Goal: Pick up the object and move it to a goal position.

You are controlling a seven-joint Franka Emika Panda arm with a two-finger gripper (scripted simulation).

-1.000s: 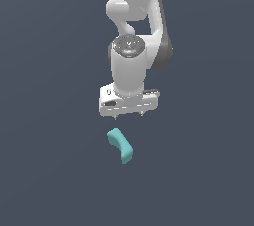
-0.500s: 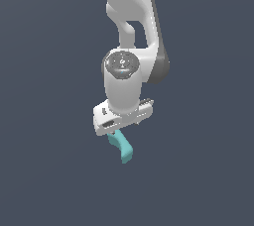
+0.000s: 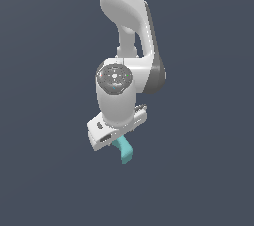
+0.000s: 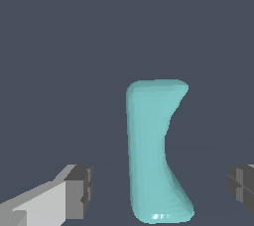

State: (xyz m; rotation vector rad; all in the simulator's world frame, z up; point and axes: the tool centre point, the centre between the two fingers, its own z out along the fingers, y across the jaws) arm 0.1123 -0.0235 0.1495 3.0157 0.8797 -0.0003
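From my station I see the object (image 4: 155, 150), a small teal block with a bend in the middle and flat ends, matte in colour. In the wrist view it lies between the two fingertips (image 4: 79, 192) of the gripper (image 4: 161, 190), with dark floor showing on each side of it, so neither pad touches it. It is not exactly centred; it sits a little closer to one finger than to the other, but I see a clear gap on both sides. Its long axis runs away from the camera, across the line between the fingers.

In the exterior view only the lower part of the object (image 3: 124, 150) is visible. The rest is covered by the white gripper (image 3: 115, 132) that hangs directly above it. The block rests on the plain dark grey floor (image 3: 44, 170).

The fingers are spread wide apart and hold nothing; the opening is wider than the block.

The arm (image 3: 126, 36) comes down from the top of the exterior view, white with a dark grey joint band, and its wrist is tilted so that the hand body slopes down toward the exterior view's left.
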